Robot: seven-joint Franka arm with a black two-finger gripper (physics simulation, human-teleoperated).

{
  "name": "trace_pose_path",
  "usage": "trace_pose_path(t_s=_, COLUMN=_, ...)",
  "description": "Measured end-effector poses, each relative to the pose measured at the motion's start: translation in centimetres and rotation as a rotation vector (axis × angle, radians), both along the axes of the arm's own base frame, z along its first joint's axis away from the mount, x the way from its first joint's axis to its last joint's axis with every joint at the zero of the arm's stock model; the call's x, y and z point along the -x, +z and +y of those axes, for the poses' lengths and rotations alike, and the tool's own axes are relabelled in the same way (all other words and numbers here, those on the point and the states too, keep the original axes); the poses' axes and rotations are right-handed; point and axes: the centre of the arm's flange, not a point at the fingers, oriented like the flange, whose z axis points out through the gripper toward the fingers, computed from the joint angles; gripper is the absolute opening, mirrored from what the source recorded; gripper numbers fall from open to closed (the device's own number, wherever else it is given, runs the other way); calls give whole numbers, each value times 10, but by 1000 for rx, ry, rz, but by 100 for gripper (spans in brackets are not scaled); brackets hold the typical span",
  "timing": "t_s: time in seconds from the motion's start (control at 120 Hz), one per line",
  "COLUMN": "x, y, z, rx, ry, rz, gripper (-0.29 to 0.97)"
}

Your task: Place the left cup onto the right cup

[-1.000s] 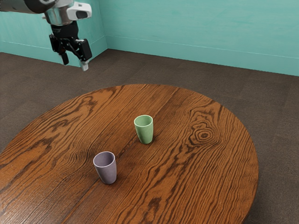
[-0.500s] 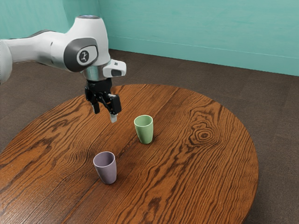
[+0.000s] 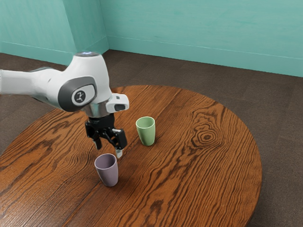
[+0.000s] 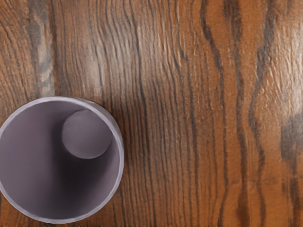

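A lavender cup (image 3: 107,169) stands upright on the round wooden table (image 3: 199,179), toward the exterior view's left. A green cup (image 3: 146,130) stands upright to its right and farther back. My black gripper (image 3: 108,149) hangs open just above the lavender cup's rim, with nothing between its fingers. In the wrist view I look straight down into the lavender cup (image 4: 57,161), its round bottom showing, with bare table (image 4: 203,94) beside it.
The arm's white body (image 3: 71,90) reaches in from the exterior view's left over the table's back edge. Dark floor and a teal wall (image 3: 199,23) surround the table.
My gripper has come down from high at the back left, moved toward the front, and now hangs right over the lavender cup. Neither cup has moved.
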Motion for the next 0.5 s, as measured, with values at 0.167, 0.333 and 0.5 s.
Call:
trace_pose_path(t_s=0.167, x=1, y=-6, z=-5, rx=-2, ry=52, rz=-25, gripper=63)
trace_pose_path(t_s=0.333, x=6, y=-17, z=-6, rx=-7, ry=97, rz=-23, gripper=62)
trace_pose_path(t_s=0.5, x=7, y=-23, z=-4, rx=-10, ry=135, rz=-21, gripper=61)
